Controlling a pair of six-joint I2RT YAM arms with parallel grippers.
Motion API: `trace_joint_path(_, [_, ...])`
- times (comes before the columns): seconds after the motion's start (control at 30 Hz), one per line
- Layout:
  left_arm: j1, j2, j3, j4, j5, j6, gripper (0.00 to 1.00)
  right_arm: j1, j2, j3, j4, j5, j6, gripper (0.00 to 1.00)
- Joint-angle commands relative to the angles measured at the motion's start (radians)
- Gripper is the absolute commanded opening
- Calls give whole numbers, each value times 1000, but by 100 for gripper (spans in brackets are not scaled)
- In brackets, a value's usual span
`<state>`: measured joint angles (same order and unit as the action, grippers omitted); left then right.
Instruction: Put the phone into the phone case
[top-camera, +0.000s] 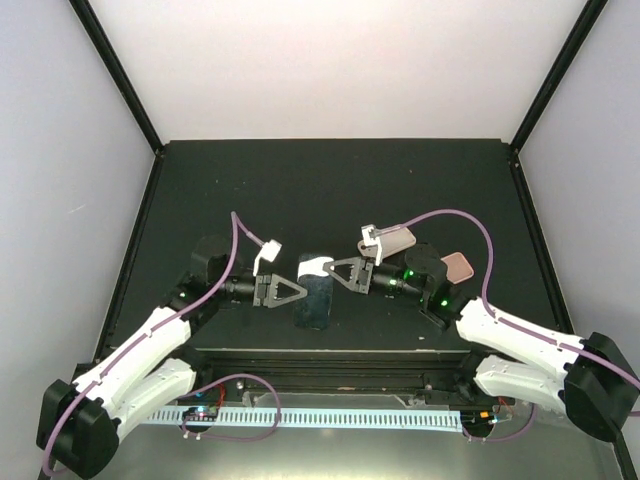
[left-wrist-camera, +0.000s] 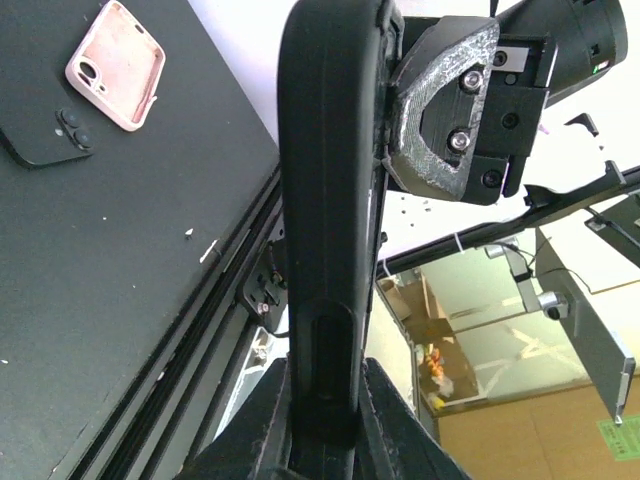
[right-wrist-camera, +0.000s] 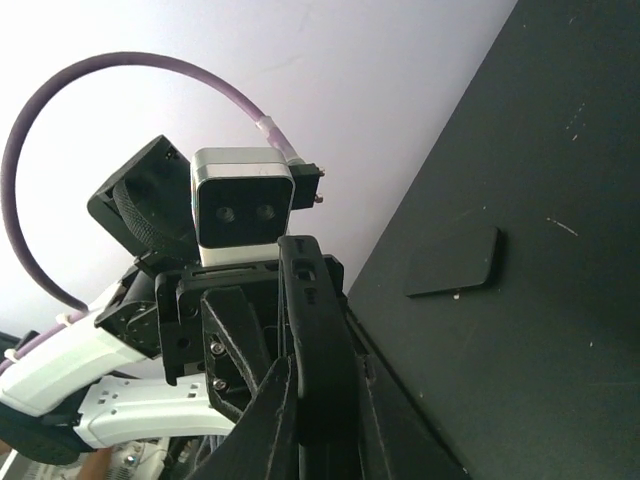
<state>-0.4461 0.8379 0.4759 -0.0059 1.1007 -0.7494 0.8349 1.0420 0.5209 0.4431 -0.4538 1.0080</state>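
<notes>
Black phone case hangs edge-on between both arms, over the table's 6 o'clock edge. Left gripper is clamped on it from 9 o'clock and right gripper from 3. Further out at 3 o'clock, a pink case lies flat.

1. No text, brand, number or sign can be read in any view.
2. A green label at the left wrist view's lower right edge possibly carries print, too blurred to read.

The phone case looks pale pink, while phone and table are black.
</notes>
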Motion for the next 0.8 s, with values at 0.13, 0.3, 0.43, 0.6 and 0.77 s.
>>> trace_joint_path(0.13, [9, -8, 19, -20, -78, -66, 2, -8, 13, 67, -33, -61, -124, 34])
trace_joint_path(0.3, [9, -28, 16, 119, -114, -162, 2, -9, 20, 19, 11, -103, -53, 60])
trace_joint_path(0.43, [9, -27, 19, 206, -168, -204, 2, -9, 26, -36, 83, -138, -3, 62])
trace_joint_path(0.6, [9, -24, -9, 298, -219, -249, 2, -7, 60, -62, 128, -200, 27, 58])
trace_joint_path(0.77, [9, -24, -25, 318, -268, -259, 2, -7, 93, -83, 195, -250, 66, 47])
